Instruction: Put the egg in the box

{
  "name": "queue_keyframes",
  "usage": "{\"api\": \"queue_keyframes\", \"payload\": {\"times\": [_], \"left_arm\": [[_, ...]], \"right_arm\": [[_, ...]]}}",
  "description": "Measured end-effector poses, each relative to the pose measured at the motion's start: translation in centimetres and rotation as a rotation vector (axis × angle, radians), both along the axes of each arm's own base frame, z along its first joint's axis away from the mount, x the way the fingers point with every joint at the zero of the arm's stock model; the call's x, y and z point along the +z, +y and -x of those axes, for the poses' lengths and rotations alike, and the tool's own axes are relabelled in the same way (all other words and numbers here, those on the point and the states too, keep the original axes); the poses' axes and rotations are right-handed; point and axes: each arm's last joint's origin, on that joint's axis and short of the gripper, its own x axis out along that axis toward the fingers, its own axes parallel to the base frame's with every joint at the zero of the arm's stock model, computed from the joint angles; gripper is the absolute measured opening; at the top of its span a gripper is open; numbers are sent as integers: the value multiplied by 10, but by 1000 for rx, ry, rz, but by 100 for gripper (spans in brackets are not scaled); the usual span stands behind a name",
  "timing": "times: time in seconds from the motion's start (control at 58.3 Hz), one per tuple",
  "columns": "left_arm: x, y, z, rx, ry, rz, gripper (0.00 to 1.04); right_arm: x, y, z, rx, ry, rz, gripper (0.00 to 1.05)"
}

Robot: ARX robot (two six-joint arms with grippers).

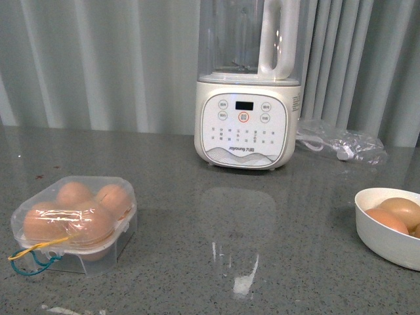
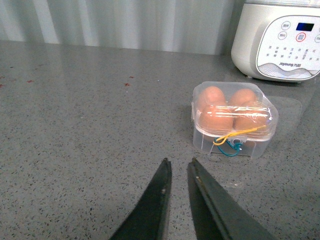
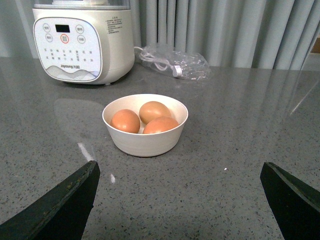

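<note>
The clear plastic box (image 1: 73, 223) sits at the front left of the grey table with its lid down, several brown eggs inside, and blue and yellow bands at its near corner. It also shows in the left wrist view (image 2: 234, 120). My left gripper (image 2: 178, 162) is shut and empty, low over the table, a short way from the box. Three brown eggs (image 3: 145, 119) lie in a round white bowl (image 3: 145, 140); I cannot tell which is the task's egg. My right gripper (image 3: 179, 172) is open and empty, a short way back from the bowl. Neither gripper shows in the front view.
A cream blender (image 1: 248, 125) with a clear jug stands at the back middle of the table. A clear bag with a white cable (image 1: 341, 143) lies to its right. The white bowl shows at the front view's right edge (image 1: 387, 239). Grey curtains hang behind.
</note>
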Motion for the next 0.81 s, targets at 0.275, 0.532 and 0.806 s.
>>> {"api": "queue_keyframes", "payload": {"times": [0.275, 0.532, 0.806], "left_arm": [[0, 0, 0, 0, 0, 0, 76], [0, 0, 0, 0, 0, 0, 98], [0, 0, 0, 0, 0, 0, 98]], "right_arm": [[0, 0, 0, 0, 0, 0, 98], [0, 0, 0, 0, 0, 0, 98], [0, 0, 0, 0, 0, 0, 98]]}}
